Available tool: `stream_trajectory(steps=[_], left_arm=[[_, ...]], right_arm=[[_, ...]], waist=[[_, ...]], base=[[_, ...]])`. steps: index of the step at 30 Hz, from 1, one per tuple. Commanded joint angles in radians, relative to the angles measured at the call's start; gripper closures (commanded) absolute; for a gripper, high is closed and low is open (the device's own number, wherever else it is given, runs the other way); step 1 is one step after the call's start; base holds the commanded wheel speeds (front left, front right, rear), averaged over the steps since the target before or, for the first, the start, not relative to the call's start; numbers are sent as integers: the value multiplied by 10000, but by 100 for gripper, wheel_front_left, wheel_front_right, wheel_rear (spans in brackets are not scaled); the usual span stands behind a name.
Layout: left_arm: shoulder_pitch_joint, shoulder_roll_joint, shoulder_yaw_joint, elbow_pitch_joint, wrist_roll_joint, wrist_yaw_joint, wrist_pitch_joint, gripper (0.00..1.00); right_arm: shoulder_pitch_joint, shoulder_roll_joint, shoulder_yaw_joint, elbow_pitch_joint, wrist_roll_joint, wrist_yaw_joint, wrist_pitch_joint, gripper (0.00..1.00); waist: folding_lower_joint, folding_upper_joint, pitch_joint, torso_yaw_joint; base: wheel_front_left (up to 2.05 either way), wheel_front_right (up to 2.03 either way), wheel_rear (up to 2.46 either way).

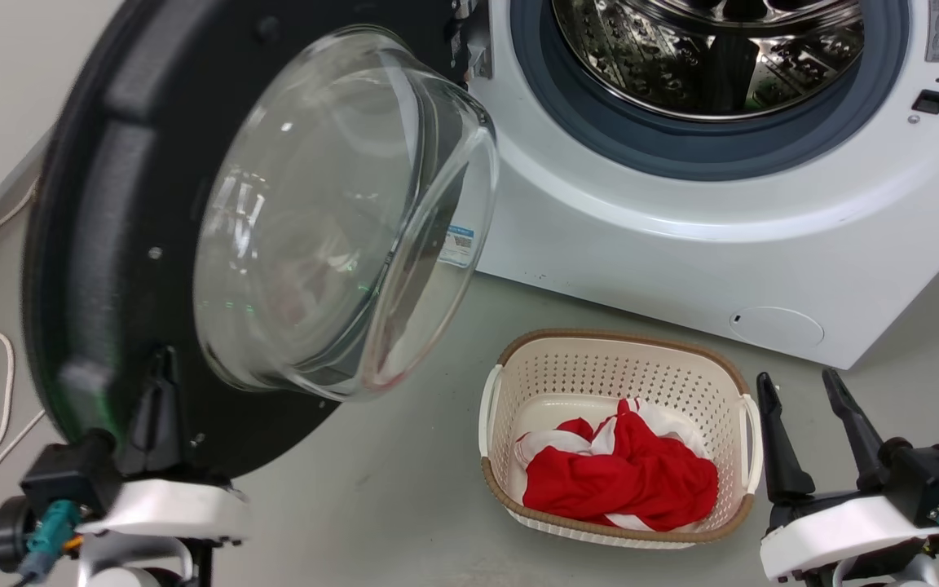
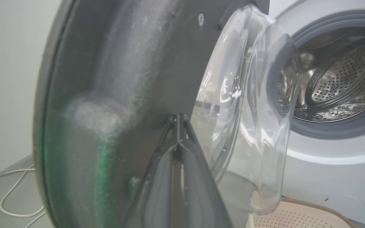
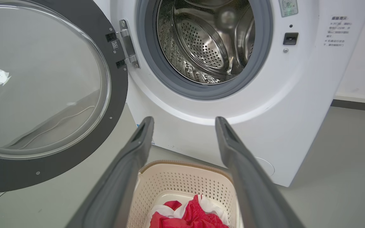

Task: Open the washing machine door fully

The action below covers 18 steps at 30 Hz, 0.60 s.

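The washing machine door (image 1: 103,212) stands swung out to the left of the white machine (image 1: 649,244), its inner black face and bulging glass bowl (image 1: 331,220) turned toward me. My left gripper (image 1: 161,363) is shut, empty, with its fingertips pressed against the door's black inner face just left of the bowl; the left wrist view shows the joined tips (image 2: 178,116) on that face of the door (image 2: 122,72). My right gripper (image 1: 804,390) is open and empty, low at the right, apart from the door (image 3: 59,172). In its wrist view the gripper (image 3: 184,122) points at the machine (image 3: 296,95).
The steel drum (image 1: 714,57) lies open behind its grey rubber ring. A cream basket (image 1: 616,346) holding red and white cloth (image 1: 624,477) sits on the grey floor before the machine. A white cable (image 1: 1,383) loops on the floor at the left, by the wall.
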Motion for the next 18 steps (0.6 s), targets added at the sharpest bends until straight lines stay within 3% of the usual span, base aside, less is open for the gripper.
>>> stream_trajectory(steps=[1,18], left_arm=[[-265,132,247,117,-126,65,-101,100],[-2133,1322,2093,3119,-1078,-262,-559,100]], right_arm=[[-221,15,-54,-68,-114,-5,29,0],[-527,17,-144,-262,-172,-7,216,0]], waist=[[0,0,102,-75],[0,0,643,-556]], base=[[0,0,0],[0,0,0]])
